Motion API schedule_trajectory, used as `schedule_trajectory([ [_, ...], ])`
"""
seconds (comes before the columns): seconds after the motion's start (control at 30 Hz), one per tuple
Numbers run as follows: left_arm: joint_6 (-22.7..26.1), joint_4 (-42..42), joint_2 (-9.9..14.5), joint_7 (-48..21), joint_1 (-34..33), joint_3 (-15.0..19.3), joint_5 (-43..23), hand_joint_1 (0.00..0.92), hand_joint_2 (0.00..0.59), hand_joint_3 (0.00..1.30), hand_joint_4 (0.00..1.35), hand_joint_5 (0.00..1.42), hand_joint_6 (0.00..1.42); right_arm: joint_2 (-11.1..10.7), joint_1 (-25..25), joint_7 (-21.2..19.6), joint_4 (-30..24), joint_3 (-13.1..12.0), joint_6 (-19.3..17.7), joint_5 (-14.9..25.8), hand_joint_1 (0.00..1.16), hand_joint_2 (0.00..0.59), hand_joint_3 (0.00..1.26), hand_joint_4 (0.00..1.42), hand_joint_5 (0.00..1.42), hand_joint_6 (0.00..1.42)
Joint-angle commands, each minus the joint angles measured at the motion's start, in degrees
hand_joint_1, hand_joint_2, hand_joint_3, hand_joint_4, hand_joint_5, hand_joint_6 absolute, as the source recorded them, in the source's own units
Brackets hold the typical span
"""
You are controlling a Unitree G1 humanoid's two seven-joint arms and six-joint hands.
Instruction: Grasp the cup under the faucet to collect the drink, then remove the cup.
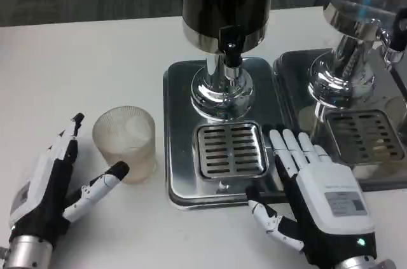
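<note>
The cup (125,142) stands on the white table (76,65) left of the drip grate (230,149) — not under the faucet (231,49); whether it holds drink is unclear. The left hand (54,189) flanks it, spread and holding nothing. The right hand (311,186) lies flat beside the grate — fingers extended. The dispenser (227,2) is cut off above.

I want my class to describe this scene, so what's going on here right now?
A humanoid robot sits at a white table with a drink dispenser. Its left hand is open beside a ribbed clear cup, not yet gripping it. The right hand rests open on the metal tray beside the drip grate. The cup stands on the table left of the tray, not under the faucet.
</note>
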Motion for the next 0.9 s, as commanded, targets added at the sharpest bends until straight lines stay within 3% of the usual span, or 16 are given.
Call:
schedule_trajectory([
  [0.03,-1.1,2.9,-0.44,0.53,-2.58,-1.41,0.42,0.0,0.0,0.0,0.0,0.0,0.0,0.14,-0.52,0.38,0.66,-0.16,0.33,0.55,0.22,0.43,0.02,0.0,0.0,0.09],
  [0.2,-1.78,4.96,-0.25,0.52,-4.73,-3.5,1.4,0.0,0.0,0.0,0.0,0.0,0.0,0.41,-0.58,0.49,0.68,-0.27,0.53,0.55,0.21,0.42,0.03,0.0,0.0,0.1],
  [0.43,-1.5,7.85,-0.99,1.3,-7.57,-5.65,1.49,0.042,0.0,0.0,0.0,0.0,0.0,0.76,-0.63,0.2,0.92,-0.19,0.45,0.95,0.1,0.398,0.04,0.0,0.0,0.1],
  [0.57,-0.99,9.03,-2.43,2.67,-8.9,-6.26,1.34,0.081,0.0,0.0,0.0,0.0,0.0,0.91,-0.43,0.05,0.95,-0.34,0.36,1.47,0.1,0.403,0.05,0.0,0.0,0.1],
  [0.9,-1.39,11.36,-3.41,4.44,-10.6,-7.61,1.48,0.144,0.002,0.0,0.0,0.01,0.0,0.98,0.32,-0.03,0.19,-0.58,0.82,1.48,0.14,0.427,0.06,0.0,0.0,0.1],
])
